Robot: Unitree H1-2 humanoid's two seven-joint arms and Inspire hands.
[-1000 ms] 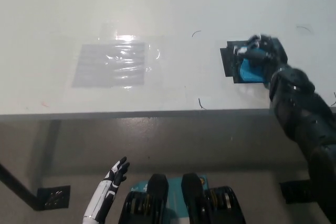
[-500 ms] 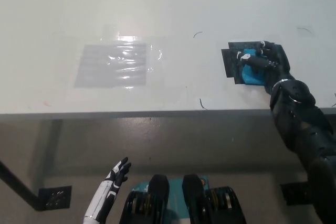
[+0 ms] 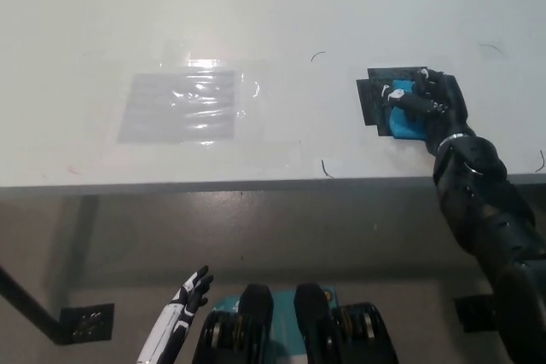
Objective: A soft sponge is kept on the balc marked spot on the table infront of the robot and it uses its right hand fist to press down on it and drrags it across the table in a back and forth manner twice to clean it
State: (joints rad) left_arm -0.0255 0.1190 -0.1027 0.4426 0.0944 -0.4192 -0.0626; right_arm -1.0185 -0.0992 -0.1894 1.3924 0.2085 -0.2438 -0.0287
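Observation:
A blue sponge [image 3: 403,122] lies on a black marked patch [image 3: 373,101] at the right of the white table [image 3: 256,23]. My black right hand [image 3: 429,103] rests on top of the sponge, fingers curled into a fist, pressing on it and covering its right part. The black arm runs down to the bottom right. My white left hand [image 3: 191,287] hangs below the table's front edge at the lower left, fingers apart, holding nothing.
A clear plastic sheet [image 3: 181,105] lies flat on the table's left half. Small dark marks [image 3: 324,168] dot the surface near the front edge [image 3: 213,183]. Below, a table leg with a black foot plate [image 3: 85,323] stands on the floor.
My right hand has stayed on the sponge and closed slightly. The left hand has sunk a little lower.

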